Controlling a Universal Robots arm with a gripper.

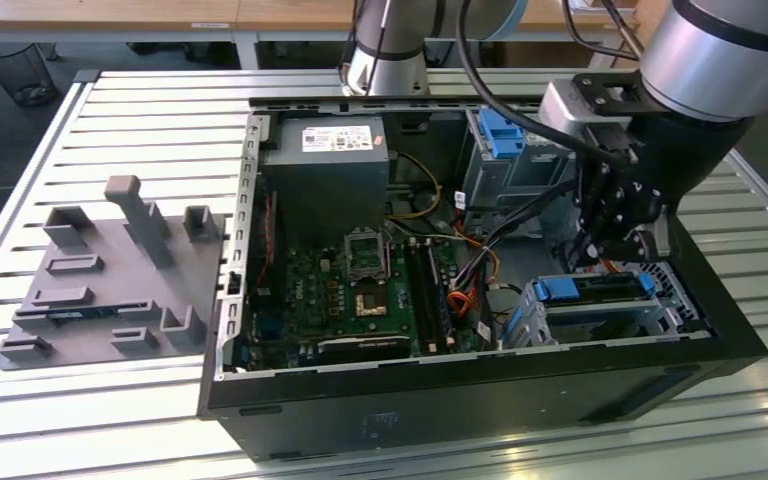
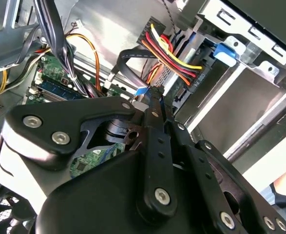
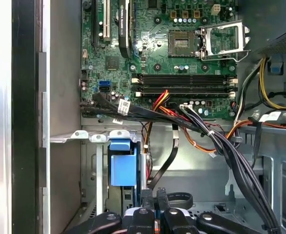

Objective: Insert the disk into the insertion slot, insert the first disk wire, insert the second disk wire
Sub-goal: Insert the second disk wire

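Gripper [image 1: 607,252] down inside the open PC case [image 1: 357,405], just above the disk [image 1: 595,288], which sits seated in the slot [image 1: 664,310] at the case's corner on the exterior view's right. Jaws drawn close together, fingertips [image 2: 151,95] nearly meeting on a small blue-tipped cable end; whether truly pinched, hard to tell. Just beyond the tips, a bundle of red, yellow and black wires [image 2: 174,56] plugged at the disk's end. Motherboard [image 3: 181,53] farther off past the jaws, with a blue carrier tab [image 3: 123,165] beside them.
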